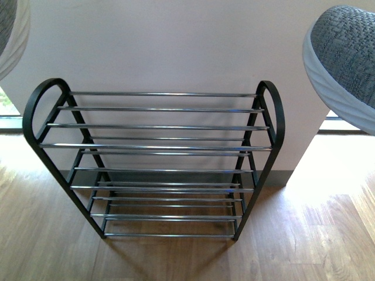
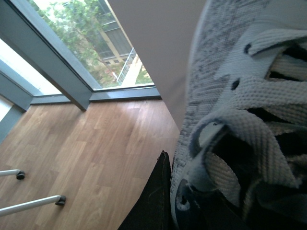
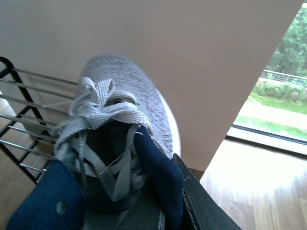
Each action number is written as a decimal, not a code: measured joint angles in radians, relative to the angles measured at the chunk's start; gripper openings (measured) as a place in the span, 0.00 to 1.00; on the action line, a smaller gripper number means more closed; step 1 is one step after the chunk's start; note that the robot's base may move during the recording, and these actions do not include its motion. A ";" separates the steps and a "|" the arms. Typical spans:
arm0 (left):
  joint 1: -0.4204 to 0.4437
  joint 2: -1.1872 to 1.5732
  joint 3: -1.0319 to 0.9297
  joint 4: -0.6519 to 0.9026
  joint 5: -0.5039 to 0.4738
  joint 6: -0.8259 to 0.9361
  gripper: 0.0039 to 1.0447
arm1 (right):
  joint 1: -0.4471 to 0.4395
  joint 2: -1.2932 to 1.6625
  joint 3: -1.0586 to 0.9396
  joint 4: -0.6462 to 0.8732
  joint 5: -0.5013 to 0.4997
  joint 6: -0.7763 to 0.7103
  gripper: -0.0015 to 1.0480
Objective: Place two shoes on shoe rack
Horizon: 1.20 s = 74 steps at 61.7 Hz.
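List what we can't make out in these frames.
1. Front view: left shoe and right shoe are cut off by the top corners; no arm in frame.
2. Left wrist view: the shoe fills the frame; rack absent; only one dark finger shows, the other is hidden.
3. Right wrist view: the shoe hides most of the rack; its toe is blurred; both fingers show here.
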 joint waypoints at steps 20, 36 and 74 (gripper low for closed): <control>0.006 0.000 0.000 0.000 -0.032 0.001 0.01 | 0.001 0.014 -0.027 0.116 -0.156 0.037 0.01; 0.005 0.000 0.000 0.000 -0.020 0.001 0.01 | 0.274 0.192 0.069 0.157 0.052 0.144 0.01; 0.005 0.000 0.000 0.000 -0.021 0.001 0.01 | 0.520 0.936 0.566 0.072 0.360 0.646 0.01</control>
